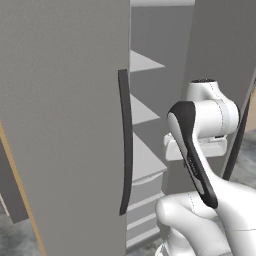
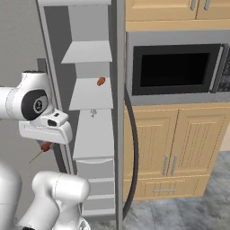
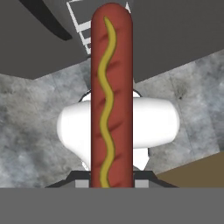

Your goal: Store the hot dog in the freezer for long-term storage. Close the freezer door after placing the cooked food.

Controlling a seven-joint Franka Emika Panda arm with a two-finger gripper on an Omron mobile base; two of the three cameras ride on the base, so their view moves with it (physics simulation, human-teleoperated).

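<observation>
Looking along the hand, you see the hot dog (image 3: 111,96) standing straight up the middle of the frame, a red-brown sausage with a wavy yellow line of mustard, its lower end caught between the closed fingers of the gripper (image 3: 111,183) at the bottom. The jaws are pinched tight on it. Behind the sausage you have mottled grey floor (image 3: 35,131) and, across the upper part of that frame, dark grey fridge surfaces.

In the right base view, look at the left edge: below the white wrist a small red tip of the hot dog (image 2: 46,146) pokes out, in front of the open compartment and outside it.

Further back, the freezer (image 2: 92,130) stands open in the middle of that view, with pale shelves above and drawers below. On the middle shelf you can see a small reddish item (image 2: 101,81); what it is cannot be told.

In the left base view, the closed door (image 1: 65,125) beside the open freezer fills the left half of the frame, its long dark handle (image 1: 125,145) running down its right edge.

Farthest, at the right of the right base view, a black-fronted microwave (image 2: 177,67) sits above wooden cabinets (image 2: 179,143).
</observation>
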